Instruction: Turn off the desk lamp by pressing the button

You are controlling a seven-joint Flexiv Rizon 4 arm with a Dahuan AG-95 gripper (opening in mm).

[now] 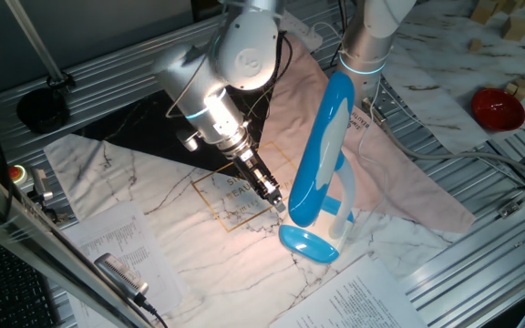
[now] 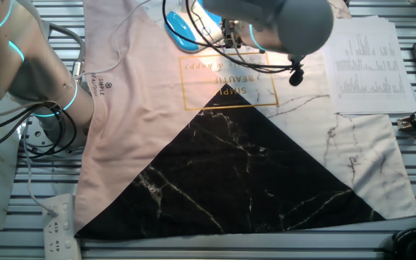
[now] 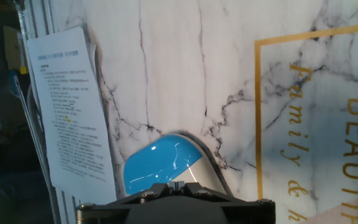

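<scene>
The desk lamp stands on the marble-print cloth with its long blue head (image 1: 322, 146) tilted up, its white arm (image 1: 340, 217) and its oval blue base (image 1: 308, 244) below. A warm glow lies on the cloth under the head. My gripper (image 1: 279, 204) points down just left of the base and a little above the cloth, with its fingertips together. In the hand view the glossy blue base (image 3: 157, 165) lies right ahead of the shut gripper (image 3: 176, 184). In the other fixed view the base (image 2: 181, 30) shows at the top edge and my arm hides the fingertips.
A second robot arm (image 1: 365, 46) stands behind the lamp. A red bowl (image 1: 497, 107) and wooden blocks (image 1: 520, 87) are at the far right. Printed sheets (image 1: 108, 241) (image 3: 73, 106) lie beside the cloth. A power strip (image 2: 60, 225) is at the table edge.
</scene>
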